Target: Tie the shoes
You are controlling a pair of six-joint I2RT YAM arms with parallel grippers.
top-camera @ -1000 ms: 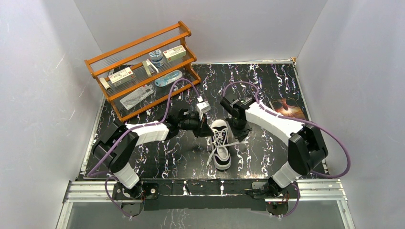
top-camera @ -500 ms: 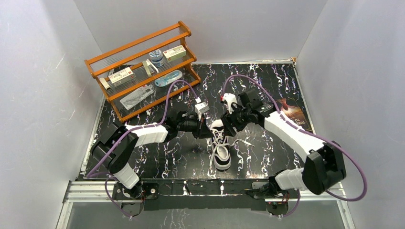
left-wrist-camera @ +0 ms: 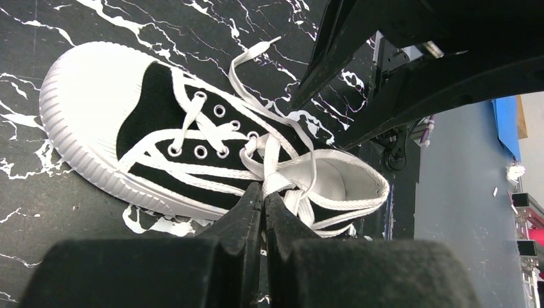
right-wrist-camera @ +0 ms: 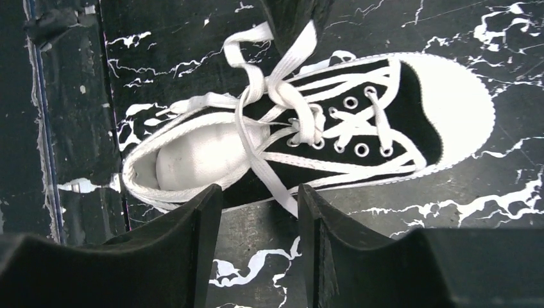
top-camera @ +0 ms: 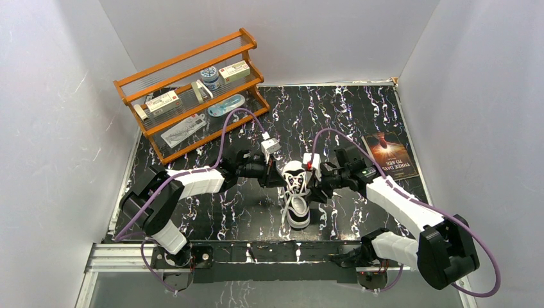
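The shoe, a black sneaker with a white toe cap, lies mid-table with its toe toward the far side. In the left wrist view the shoe has loosely crossed white laces. My left gripper is shut on one lace strand just beside the shoe's left side, near the top eyelets. My right gripper stands open at the shoe's right side. Another lace strand hangs down toward the gap between its fingers, untouched. The left fingertips show at the top of the right wrist view, pinching the lace.
A wooden rack with small boxes and packets stands at the back left. A book lies at the right edge of the black marbled table. White walls close in on three sides.
My right arm has swung from the shoe's far right down to its right side, and its gripper has opened. The left gripper has kept its hold on the lace.
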